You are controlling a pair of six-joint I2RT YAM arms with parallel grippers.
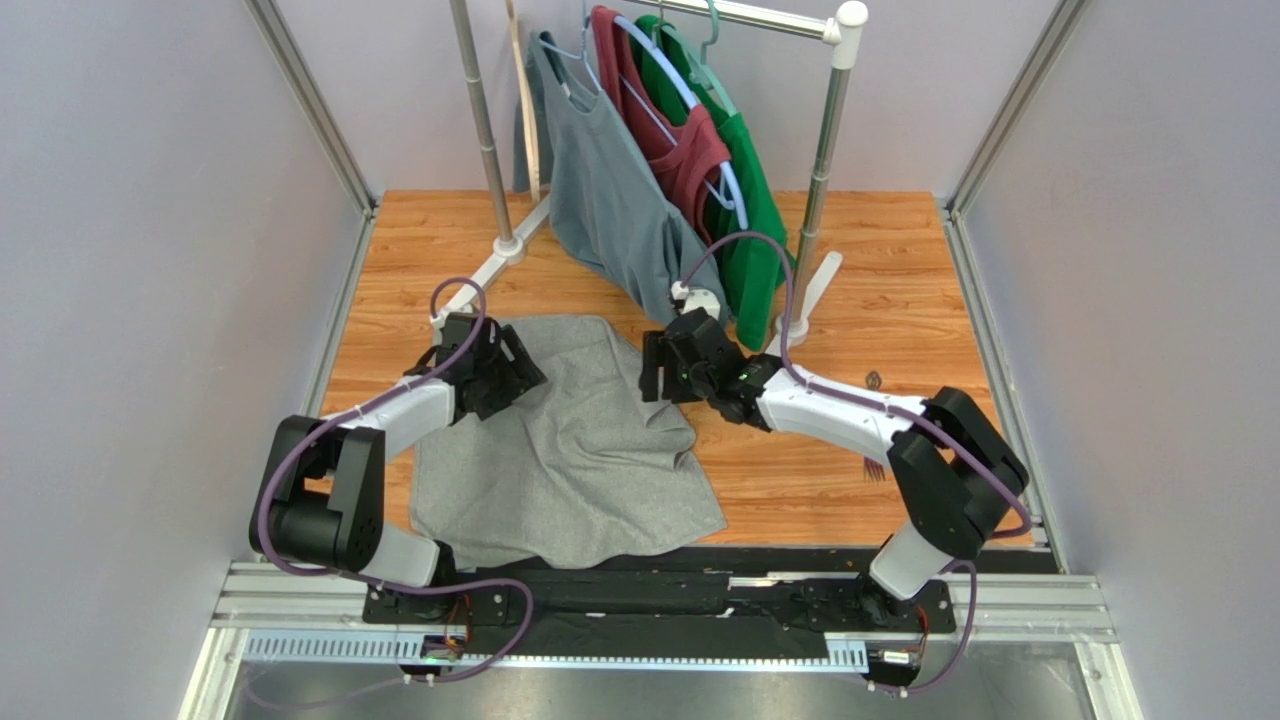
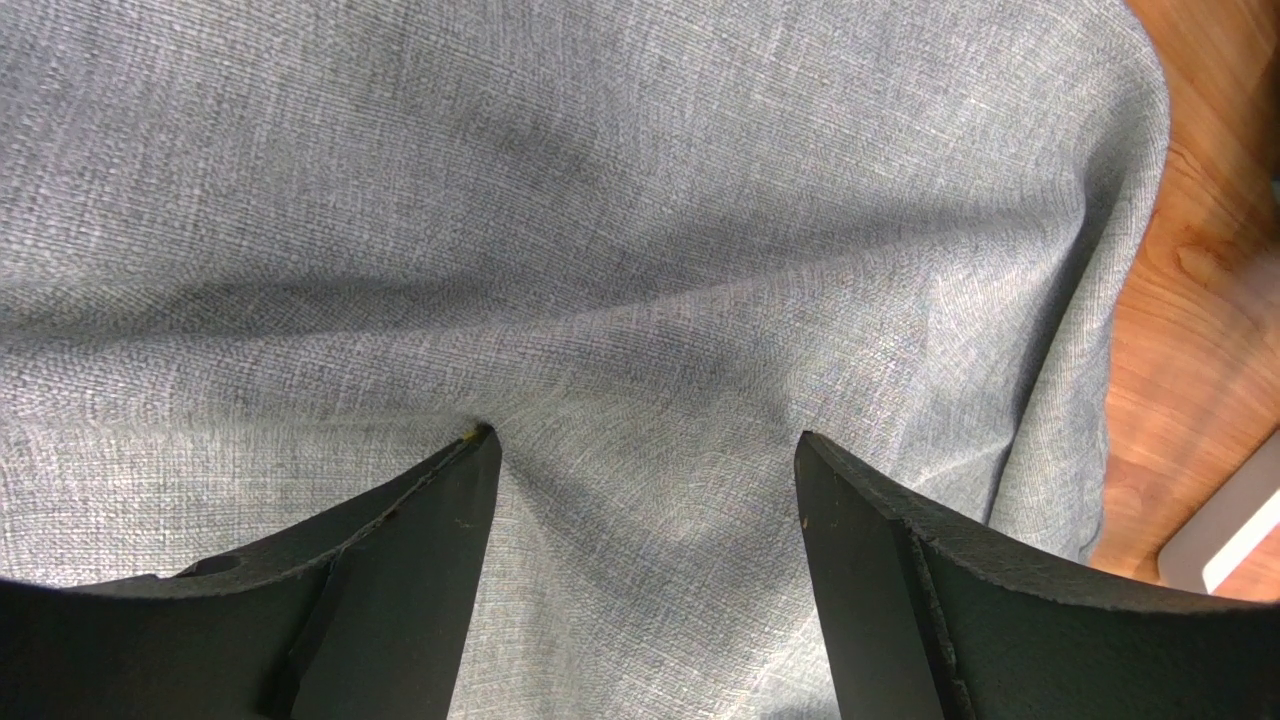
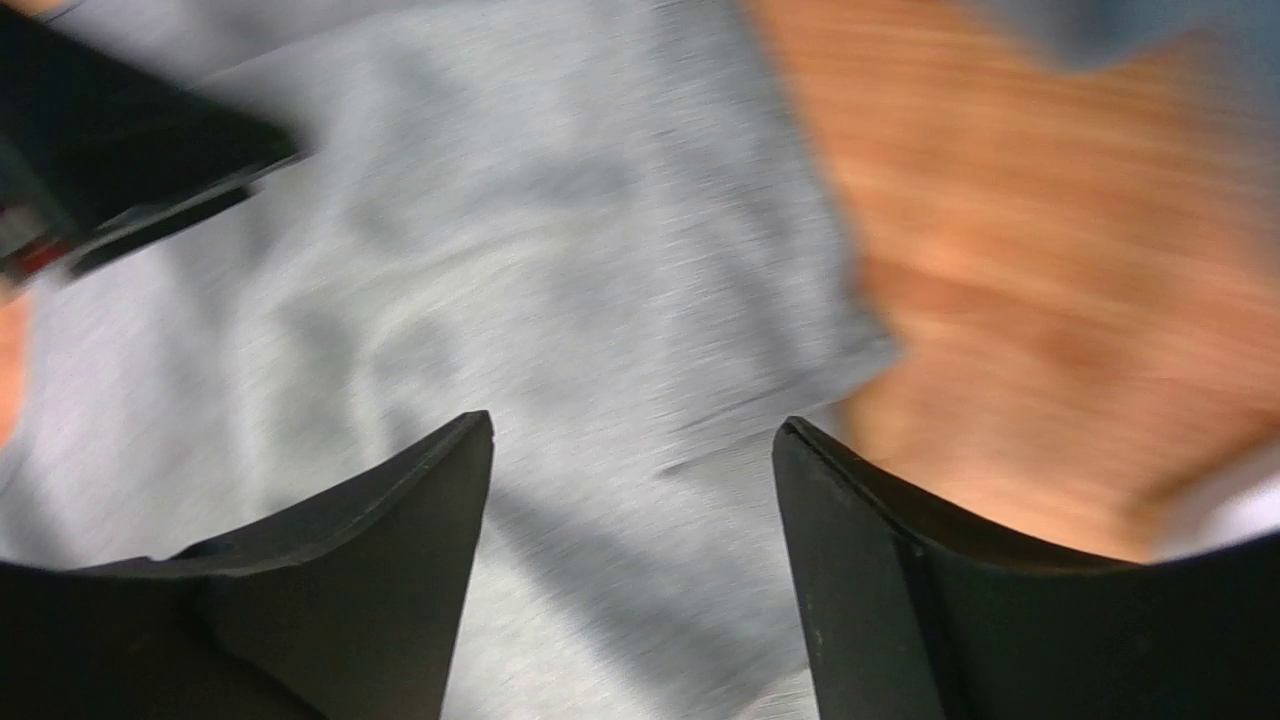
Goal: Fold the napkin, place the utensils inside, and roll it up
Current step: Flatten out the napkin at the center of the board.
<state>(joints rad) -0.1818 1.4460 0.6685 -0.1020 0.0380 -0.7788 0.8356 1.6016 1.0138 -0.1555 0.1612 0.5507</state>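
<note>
The rumpled napkin lay on the bench, with bare wood open to its right. The left gripper and right gripper stood at its far corners, jaws spread wide.

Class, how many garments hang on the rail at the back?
3: grey shirt leftmost, red shirt in the middle, green shirt rightmost; more may be hidden between them.

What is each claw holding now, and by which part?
Nothing is held. The left claw and the right claw both stand open over the napkin, with no cloth pinched.
</note>
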